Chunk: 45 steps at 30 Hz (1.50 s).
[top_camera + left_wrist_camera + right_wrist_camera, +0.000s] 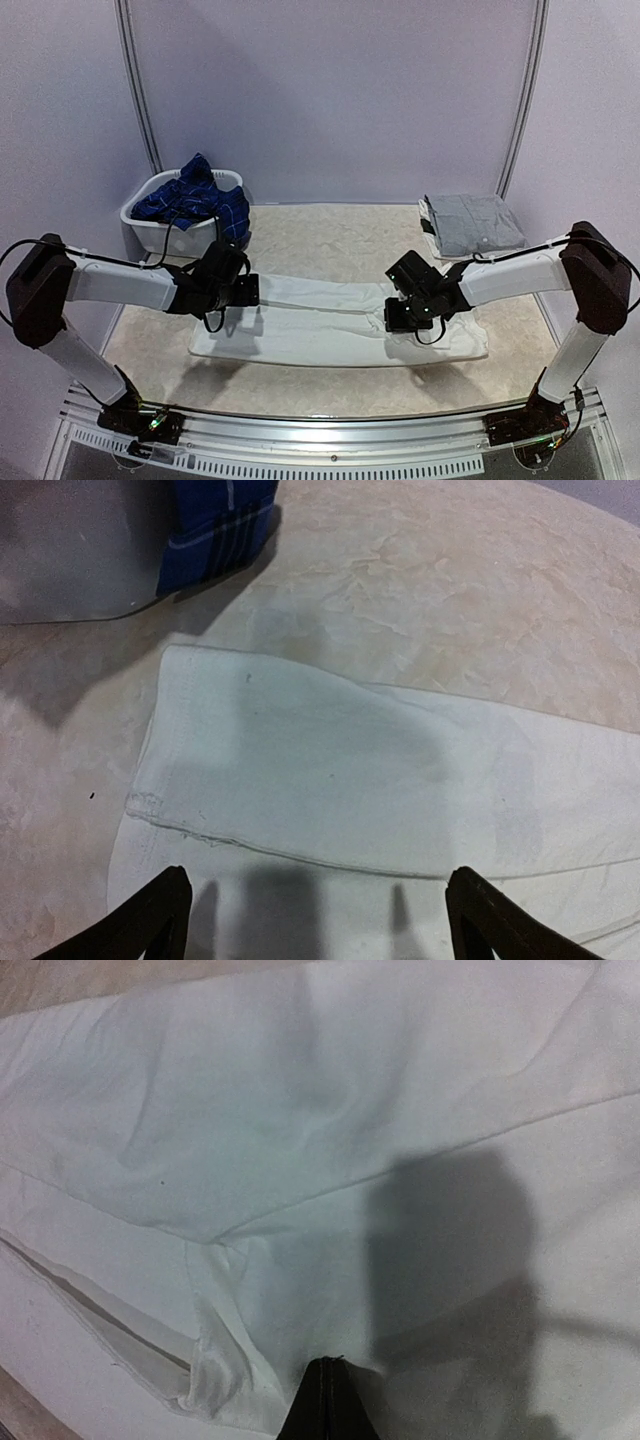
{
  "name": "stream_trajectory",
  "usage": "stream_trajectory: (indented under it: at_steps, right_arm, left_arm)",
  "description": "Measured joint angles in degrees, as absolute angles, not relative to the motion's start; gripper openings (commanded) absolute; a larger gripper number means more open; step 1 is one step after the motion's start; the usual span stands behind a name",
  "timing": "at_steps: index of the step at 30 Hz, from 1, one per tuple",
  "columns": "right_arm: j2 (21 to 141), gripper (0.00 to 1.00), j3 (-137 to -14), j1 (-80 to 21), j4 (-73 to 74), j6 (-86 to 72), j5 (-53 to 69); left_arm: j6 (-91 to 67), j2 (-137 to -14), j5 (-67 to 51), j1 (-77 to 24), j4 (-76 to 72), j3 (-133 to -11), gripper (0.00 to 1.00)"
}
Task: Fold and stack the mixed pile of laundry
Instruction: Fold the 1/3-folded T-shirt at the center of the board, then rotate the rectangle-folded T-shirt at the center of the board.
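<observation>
The white trousers [340, 320] lie flat and lengthwise across the middle of the table. My left gripper [248, 290] hovers over their left end, open, its jaws wide apart [318, 878] above a leg hem [330, 770] with nothing between them. My right gripper [405, 315] is down on the right part of the trousers. Its fingers are shut [326, 1360], and the white cloth [300, 1110] puckers into folds at their tip. The rest of the laundry pile, a navy plaid shirt [200, 195] with solid blue cloth, sits in the basket.
The white plastic basket [140, 215] stands at the back left, its wall [70, 550] close to the trousers' left end, navy plaid cloth [215, 530] hanging over it. A folded grey garment [475, 222] lies at the back right. Beige tabletop [330, 235] surrounds the trousers.
</observation>
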State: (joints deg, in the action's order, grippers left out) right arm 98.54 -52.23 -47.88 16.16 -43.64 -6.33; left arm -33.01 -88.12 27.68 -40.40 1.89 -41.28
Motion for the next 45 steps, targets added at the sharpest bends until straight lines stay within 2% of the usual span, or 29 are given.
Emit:
stream_trajectory:
  at_steps: [10, 13, 17, 22, 26, 35, 45]
  right_arm:
    - [99.1, 0.01, -50.9, -48.2, 12.6, -44.2, -3.6]
    - [97.1, 0.01, -48.7, -48.4, 10.4, -42.8, 3.0]
    - [90.7, 0.09, -46.3, -49.0, 10.4, -40.6, 9.9]
    - [80.2, 0.19, -47.0, -49.3, 15.9, -39.1, 4.6]
    - [77.1, 0.21, -47.4, -49.3, 20.6, -40.3, -2.9]
    - [85.8, 0.24, -48.7, -49.3, 29.0, -45.3, -14.5]
    - [103.0, 0.24, -59.4, -48.2, 33.2, -47.1, -19.8]
  left_arm:
    - [-33.0, -86.8, 27.9, -40.4, 2.9, -41.0, 0.88]
    - [-33.0, -86.8, 27.7, -40.4, 2.9, -41.0, 0.88]
    - [-32.9, -86.8, 27.4, -40.4, 2.9, -41.0, 0.87]
    - [-32.5, -86.8, 26.3, -40.4, 2.9, -41.1, 0.87]
    - [-31.5, -87.0, 25.4, -40.4, 3.4, -42.5, 0.86]
    - [-28.6, -93.1, 22.8, -40.4, 5.3, -50.5, 0.86]
    - [-27.4, -100.7, 23.1, -40.4, 10.0, -55.8, 0.86]
